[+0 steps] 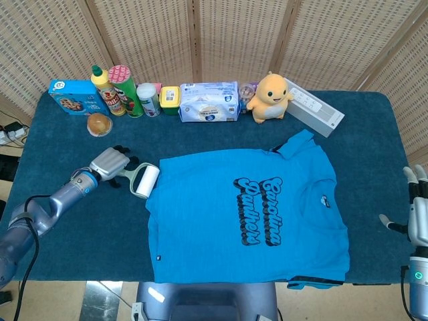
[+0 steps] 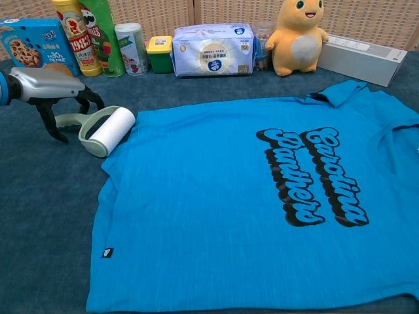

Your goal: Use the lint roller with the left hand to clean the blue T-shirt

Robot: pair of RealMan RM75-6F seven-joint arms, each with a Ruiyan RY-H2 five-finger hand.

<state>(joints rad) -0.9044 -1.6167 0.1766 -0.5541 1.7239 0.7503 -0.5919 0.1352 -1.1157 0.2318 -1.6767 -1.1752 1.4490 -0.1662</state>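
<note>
Head cam high, whole table; chest cam low, close; share T-shirt.

In front of me stands a worktop covered in dark blue cloth. Behind it runs a folding screen of pale woven panels set in wooden frames. Even, bright light falls over all of it. At the far left, past the worktop's edge, cables lie on a light floor.

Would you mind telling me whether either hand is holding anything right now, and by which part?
The left hand has its fingers around the lint roller handle, but a closed grip cannot be confirmed. The right hand holds nothing.
</note>
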